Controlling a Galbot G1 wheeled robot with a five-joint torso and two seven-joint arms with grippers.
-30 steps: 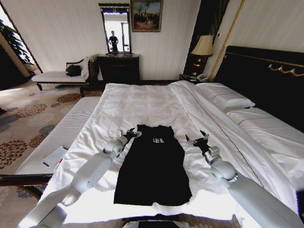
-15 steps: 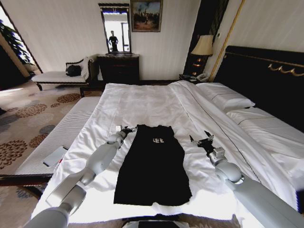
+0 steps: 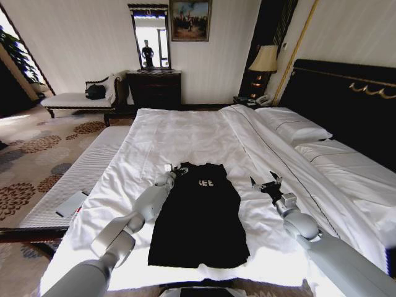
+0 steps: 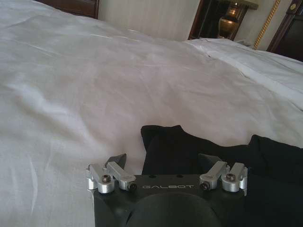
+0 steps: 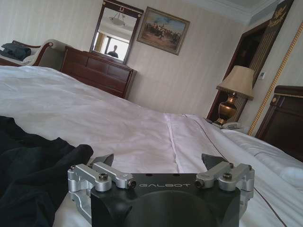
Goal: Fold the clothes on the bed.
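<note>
The clothes, one black T-shirt (image 3: 198, 216) with white lettering, lie flat and lengthwise, spread out at full width, on the white duvet of the bed (image 3: 185, 133). My left gripper (image 3: 176, 168) hovers open at the shirt's upper left shoulder. In the left wrist view the gripper (image 4: 163, 160) straddles the edge of the black fabric (image 4: 213, 146), with one finger over the duvet. Out on the duvet to the right of the shirt, my right gripper (image 3: 266, 184) stands open and clear of the cloth. The right wrist view shows that gripper (image 5: 158, 161) holding nothing, with the shirt (image 5: 28, 161) off to one side.
A pale cushioned bench (image 3: 80, 173) runs along the bed's left side with a flat grey object (image 3: 71, 203) on it. Pillows (image 3: 297, 130) and a dark headboard (image 3: 346, 105) are on the right. A dresser with a mirror (image 3: 154, 90) and a lamp (image 3: 266, 60) stand behind.
My left gripper has shifted down and to the right, closer to the shirt's shoulder. The right gripper has drifted slightly right, away from the shirt. The shirt lies as before.
</note>
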